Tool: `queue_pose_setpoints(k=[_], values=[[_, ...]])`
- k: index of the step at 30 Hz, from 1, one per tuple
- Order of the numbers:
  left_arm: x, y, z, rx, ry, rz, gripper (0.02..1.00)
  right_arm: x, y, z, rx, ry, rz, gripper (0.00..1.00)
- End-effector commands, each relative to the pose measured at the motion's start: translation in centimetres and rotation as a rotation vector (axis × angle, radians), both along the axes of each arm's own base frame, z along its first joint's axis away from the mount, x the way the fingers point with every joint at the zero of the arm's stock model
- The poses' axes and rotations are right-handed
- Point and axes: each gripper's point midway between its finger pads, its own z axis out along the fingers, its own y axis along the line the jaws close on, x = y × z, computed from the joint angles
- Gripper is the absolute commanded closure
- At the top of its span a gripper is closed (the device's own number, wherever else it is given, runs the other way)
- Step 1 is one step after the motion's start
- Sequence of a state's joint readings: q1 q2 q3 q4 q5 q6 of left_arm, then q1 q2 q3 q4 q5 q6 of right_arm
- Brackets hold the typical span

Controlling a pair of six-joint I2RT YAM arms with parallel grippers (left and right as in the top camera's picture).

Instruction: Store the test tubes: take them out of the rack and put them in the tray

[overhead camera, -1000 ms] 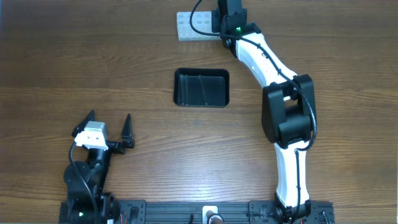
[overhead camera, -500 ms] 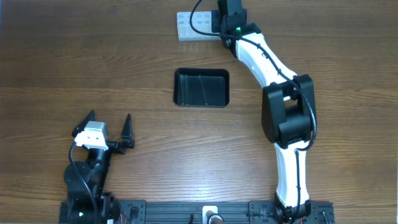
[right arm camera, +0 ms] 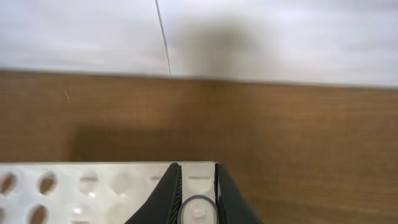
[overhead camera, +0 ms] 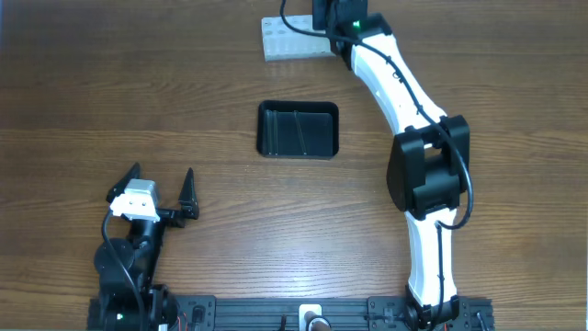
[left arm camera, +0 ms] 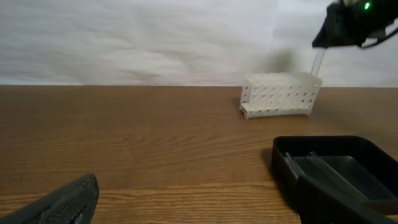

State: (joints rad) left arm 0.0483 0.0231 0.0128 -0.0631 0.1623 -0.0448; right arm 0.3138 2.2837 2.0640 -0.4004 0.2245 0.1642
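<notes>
The white rack [overhead camera: 287, 41] stands at the table's far edge. My right gripper [right arm camera: 198, 198] hangs over the rack's right end [right arm camera: 93, 190], shut on a clear test tube [right arm camera: 198, 213] whose rim shows between the fingers [right arm camera: 169, 193]. From the left wrist view the tube [left arm camera: 318, 61] hangs below the right gripper [left arm camera: 343, 32], its lower end still at the rack's top [left arm camera: 280, 96]. The black tray [overhead camera: 298, 130] sits mid-table with clear tubes [overhead camera: 296, 127] lying in it. My left gripper [overhead camera: 158, 187] rests open near the front left, holding nothing.
A white wall [right arm camera: 261, 37] rises just behind the rack. Bare wooden table [overhead camera: 138, 83] stretches between the left gripper, the tray [left arm camera: 336, 168] and the rack.
The right gripper has risen, shifting up the picture, drawing the test tube upward out of the rack. The left arm has not moved.
</notes>
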Motion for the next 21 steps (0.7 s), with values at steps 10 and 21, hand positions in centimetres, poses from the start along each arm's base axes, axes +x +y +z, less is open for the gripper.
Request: queue_pose_setpoints(k=[10,21], values=[[0.0,-0.1,-0.1,0.011,-0.005,-0.011,0.018,-4.1,-1.3,15.5,0.065,-0.195,-0.003,0.921],[0.0,-0.1,-0.1,0.010,-0.004,-0.011,0.020,-11.2,0.2,4.8,0.067,0.315,0.109,0.893]])
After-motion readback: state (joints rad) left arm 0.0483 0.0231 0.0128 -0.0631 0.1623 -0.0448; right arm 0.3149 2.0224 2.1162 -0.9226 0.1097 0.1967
